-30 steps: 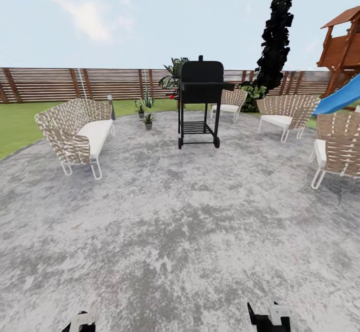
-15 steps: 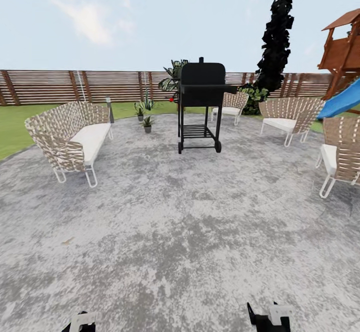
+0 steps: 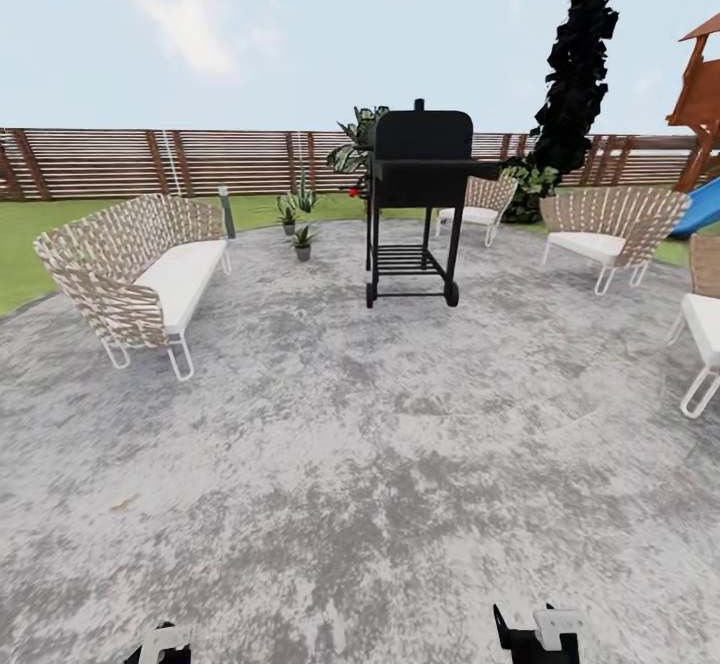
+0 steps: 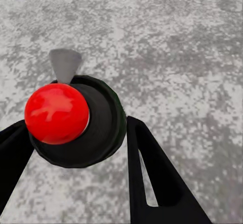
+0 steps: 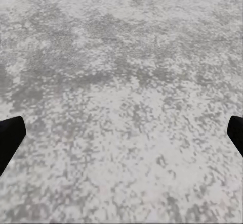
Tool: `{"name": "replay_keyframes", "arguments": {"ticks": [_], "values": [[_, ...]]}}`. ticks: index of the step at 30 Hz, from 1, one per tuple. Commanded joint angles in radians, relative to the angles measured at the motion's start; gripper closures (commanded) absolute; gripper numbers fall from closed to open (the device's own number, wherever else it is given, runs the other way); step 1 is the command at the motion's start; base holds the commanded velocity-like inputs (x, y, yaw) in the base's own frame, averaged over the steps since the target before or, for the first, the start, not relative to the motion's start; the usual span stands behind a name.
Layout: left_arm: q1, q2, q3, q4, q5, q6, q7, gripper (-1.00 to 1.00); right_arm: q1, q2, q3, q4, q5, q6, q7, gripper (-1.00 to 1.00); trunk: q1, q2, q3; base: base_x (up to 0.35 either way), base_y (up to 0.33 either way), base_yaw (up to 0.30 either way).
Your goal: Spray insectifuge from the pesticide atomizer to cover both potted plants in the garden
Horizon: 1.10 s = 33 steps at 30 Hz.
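Seen from above in the left wrist view, the pesticide atomizer (image 4: 71, 120) shows a red top on a dark round part. My left gripper (image 4: 76, 150) is shut on it, one black finger (image 4: 152, 176) on each side. Both potted plants stand far ahead at the patio's back edge, left of the grill: one (image 3: 303, 241) nearer, the other (image 3: 287, 215) just behind it. In the head view the left gripper (image 3: 160, 644) and right gripper (image 3: 535, 634) peek in at the bottom edge. My right gripper (image 5: 121, 135) is open over bare stone.
A black wheeled grill (image 3: 420, 204) stands mid-patio ahead. A wicker sofa (image 3: 140, 274) sits at the left and wicker chairs (image 3: 610, 229) at the right. A grey bollard lamp (image 3: 227, 212), the slat fence (image 3: 120, 162) and a dark tall tree (image 3: 580, 54) lie beyond.
The whole head view has shifted: the grill and right chairs slid right, the sofa slid left and came nearer. Both grippers look the same.
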Motion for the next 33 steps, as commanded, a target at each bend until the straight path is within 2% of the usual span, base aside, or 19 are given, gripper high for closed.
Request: {"name": "replay_keyframes", "arguments": {"ticks": [1, 12, 23, 28, 33], "values": [[-0.001, 0.000, 0.001, 0.001, 0.002, -0.003, -0.001, 1.00, 0.000, 0.000, -0.009, 0.001, 0.006, -0.003, 0.005, -1.00, 0.000, 0.000, -0.001, 0.339, 0.000, 0.247], [-0.001, 0.000, 0.001, 0.001, 0.002, -0.003, -0.001, 1.00, 0.000, 0.000, -0.009, -0.001, 0.006, -0.003, 0.005, -1.00, 0.000, 0.000, -0.001, 0.339, 0.000, 0.244], [-0.001, 0.000, 0.002, 0.001, 0.002, -0.003, -0.001, 1.00, 0.000, -0.005, -0.009, 0.000, 0.007, -0.003, 0.005, -1.00, 0.000, 0.000, -0.001, 0.339, 0.000, 0.023], [0.005, -0.004, 0.001, 0.003, 0.002, -0.004, 0.002, 1.00, -0.021, -0.009, -0.009, -0.028, 0.008, -0.023, 0.006, -1.00, 0.000, 0.000, -0.001, 0.000, 0.000, 0.000], [0.005, -0.004, 0.001, 0.001, 0.002, -0.003, 0.002, 1.00, -0.014, 0.015, -0.010, -0.034, 0.005, -0.029, 0.005, -1.00, 0.000, 0.000, -0.001, 0.126, -0.013, 0.000]]}}
